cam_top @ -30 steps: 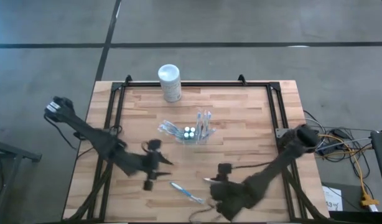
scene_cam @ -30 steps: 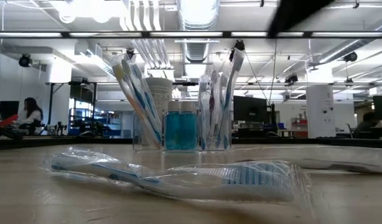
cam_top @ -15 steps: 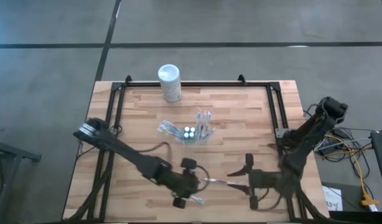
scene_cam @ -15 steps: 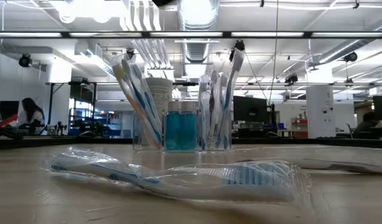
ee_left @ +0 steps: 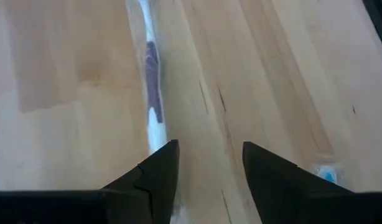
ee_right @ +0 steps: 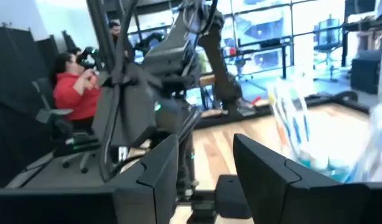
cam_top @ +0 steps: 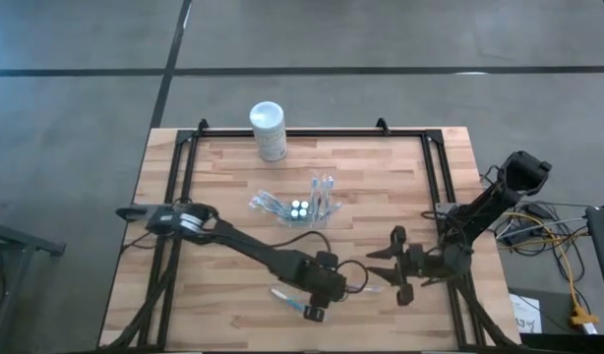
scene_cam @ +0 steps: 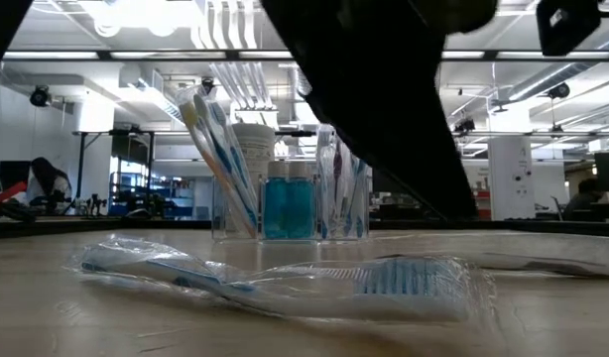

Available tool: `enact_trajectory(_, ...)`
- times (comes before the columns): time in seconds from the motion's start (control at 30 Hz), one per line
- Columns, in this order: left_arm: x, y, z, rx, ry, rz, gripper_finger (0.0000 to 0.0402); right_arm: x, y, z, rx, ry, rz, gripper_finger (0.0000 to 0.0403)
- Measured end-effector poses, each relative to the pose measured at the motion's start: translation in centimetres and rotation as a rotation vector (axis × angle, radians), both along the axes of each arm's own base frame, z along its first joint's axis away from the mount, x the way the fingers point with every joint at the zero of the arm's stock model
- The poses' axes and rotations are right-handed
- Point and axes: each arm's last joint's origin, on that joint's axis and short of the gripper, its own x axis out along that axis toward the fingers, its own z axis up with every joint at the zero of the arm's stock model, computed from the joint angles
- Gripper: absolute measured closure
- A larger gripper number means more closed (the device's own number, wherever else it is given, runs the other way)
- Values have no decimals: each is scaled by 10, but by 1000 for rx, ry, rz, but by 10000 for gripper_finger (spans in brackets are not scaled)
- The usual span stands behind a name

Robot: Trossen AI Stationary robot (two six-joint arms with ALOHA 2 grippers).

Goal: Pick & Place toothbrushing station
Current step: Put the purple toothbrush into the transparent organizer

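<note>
The clear toothbrushing station (cam_top: 304, 209) stands upright near the centre of the wooden table (cam_top: 223, 167), toothbrushes fanning from it, with blue bottles in its middle compartment; neither claw touches it. Toward the lower centre of the overhead frame the left arm stretches low across the boards from the table's left edge, its left gripper (cam_top: 322, 293) hovering over a wrapped toothbrush (ee_left: 153, 93) lying flat on the wood, fingers (ee_left: 155, 174) parted and grasping nothing. The right gripper (cam_top: 386, 267) is at lower right, pointing left toward the left gripper, its fingers (ee_right: 155, 171) spread apart and empty. A second wrapped toothbrush (scene_cam: 285, 283) lies across the foreground of the table-level frame, where the left arm's dark bulk blocks the upper middle and covers part of the station's right side. The white canister (cam_top: 269, 131) stands at the table's far edge, at upper centre. Bare boards stay open along the table's upper left and upper right. A seated person in red (ee_right: 71, 93) appears beyond the table.
</note>
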Motion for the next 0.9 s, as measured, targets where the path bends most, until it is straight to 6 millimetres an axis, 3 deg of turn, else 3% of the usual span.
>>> enact_trajectory(0.4, 17, 18, -28, 57, 82, 62, 220, -5, -6, -6, -2, 12, -11, 252)
enact_trajectory(0.57, 10, 17, -16, 81, 82, 37, 220, -3, -4, -1, -42, 5, -13, 252)
enact_trajectory(0.73, 8, 11, 13, 127, -16, -1, 219, -2, -2, 4, -55, -7, -12, 252)
enact_trajectory(0.9, 9, 11, 7, 245, -51, -47, 218, -1, -1, 5, -60, -7, -12, 252)
